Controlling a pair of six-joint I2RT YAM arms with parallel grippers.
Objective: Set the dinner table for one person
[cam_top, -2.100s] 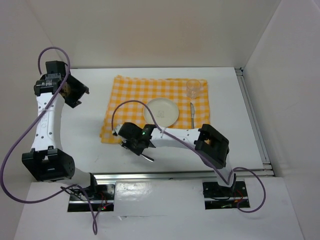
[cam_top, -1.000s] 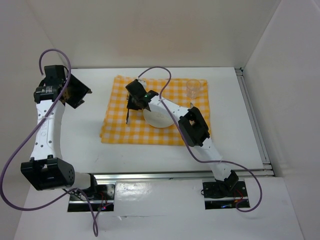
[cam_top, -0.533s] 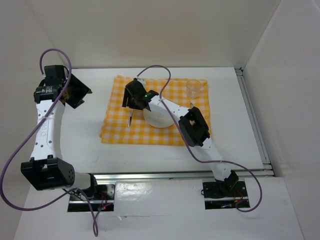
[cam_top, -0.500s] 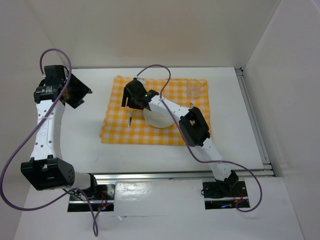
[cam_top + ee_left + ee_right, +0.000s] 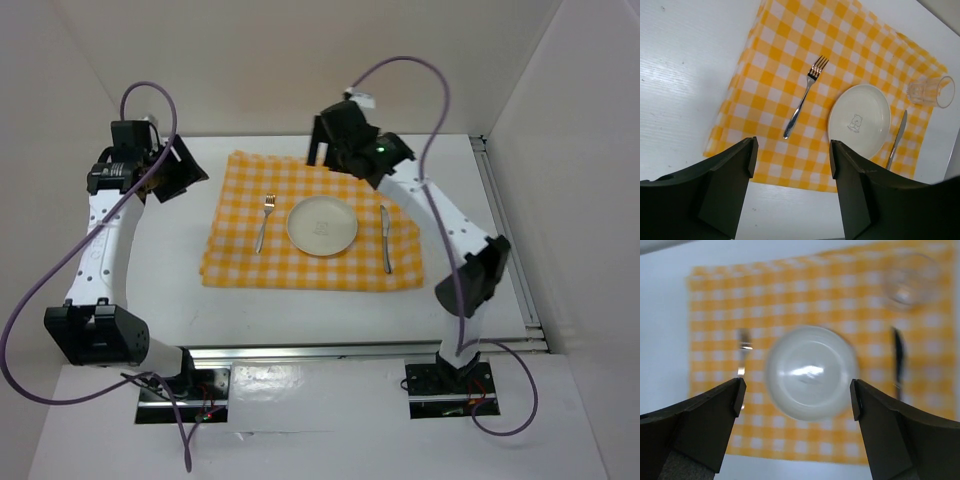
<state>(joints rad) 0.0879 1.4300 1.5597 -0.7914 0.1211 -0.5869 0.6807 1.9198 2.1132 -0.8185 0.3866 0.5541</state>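
Worktop (image 5: 170,270) is a stiff, matte white slab that carries everything. You do not take hold of it, you only set things on it. A yellow-and-white checked cloth (image 5: 240,262) lies flat across its middle.

On the cloth, the fork (image 5: 803,97) lies left of the small white plate (image 5: 859,120), near it but not touching. The knife (image 5: 897,135) lies just right of the plate. The clear glass (image 5: 930,91) sits by the cloth's far right corner, beyond the knife.

Both pairs of jaws are spread wide and hold nothing. The left gripper (image 5: 792,155) hangs above the bare table left of the cloth, and the right gripper (image 5: 797,390) is high over the far edge, looking down on the plate.

To my eye the setting looks complete. If you must adjust anything:

- **Cutlery:** it is thin, light and hard, and it lies flat on soft fabric. Pinch it across the middle of the handle.
- **Plate:** take it by its raised rim.
- **Glass:** it is probably slick and breakable, so close gently on its wall.
- **Cloth:** it will likely bunch up if anything is dragged across it, so lift pieces rather than slide them.
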